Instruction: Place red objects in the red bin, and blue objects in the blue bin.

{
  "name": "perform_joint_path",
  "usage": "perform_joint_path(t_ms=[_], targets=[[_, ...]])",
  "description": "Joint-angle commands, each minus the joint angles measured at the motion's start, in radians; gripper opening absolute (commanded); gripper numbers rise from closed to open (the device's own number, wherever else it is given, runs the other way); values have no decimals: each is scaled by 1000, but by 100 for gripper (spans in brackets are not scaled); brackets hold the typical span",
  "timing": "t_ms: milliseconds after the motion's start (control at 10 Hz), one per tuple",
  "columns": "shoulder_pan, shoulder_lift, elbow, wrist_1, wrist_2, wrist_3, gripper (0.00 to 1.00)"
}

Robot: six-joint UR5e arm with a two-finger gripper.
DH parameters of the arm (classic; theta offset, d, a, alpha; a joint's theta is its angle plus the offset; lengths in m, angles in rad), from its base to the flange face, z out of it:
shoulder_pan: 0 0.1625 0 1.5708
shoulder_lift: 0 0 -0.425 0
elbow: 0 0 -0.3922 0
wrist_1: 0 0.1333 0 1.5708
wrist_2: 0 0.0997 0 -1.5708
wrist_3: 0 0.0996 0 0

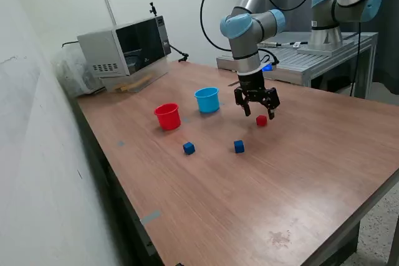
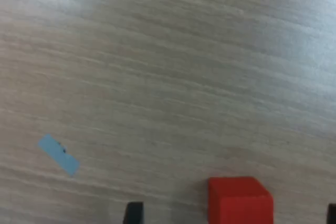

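Note:
One red cube [image 1: 261, 120] lies on the wooden table [image 1: 299, 172]. My gripper [image 1: 257, 109] hangs just above it with its jaws open and empty. In the wrist view the red cube [image 2: 240, 201] sits between the two dark fingertips [image 2: 134, 213], nearer one side. Two dark blue cubes [image 1: 189, 147] [image 1: 239, 146] lie apart, nearer the table's front. The red cup [image 1: 168, 116] and the light blue cup [image 1: 207, 99] stand upright side by side, to the exterior view's left of the gripper. A second red cube is not in view.
A grey box-like appliance [image 1: 124, 48] stands at the back left corner. A second robot arm [image 1: 340, 4] stands on a metal bench [image 1: 312, 60] behind the table. A small blue tape patch [image 2: 58, 154] is stuck on the wood.

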Motion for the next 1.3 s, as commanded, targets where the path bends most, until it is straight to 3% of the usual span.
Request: perform_joint_path(t_ms=[0, 200, 400, 700, 900, 1200], targets=[[0, 3, 2, 0, 0, -1, 0], [6, 10, 5, 3, -11, -1, 0], [6, 9, -4, 6, -64, 0, 0], [-69, -85, -142, 18, -72, 0, 0], [-133, -94, -274, 113, -72, 0, 0], [-188, -77, -338, 110, -67, 0, 0]])
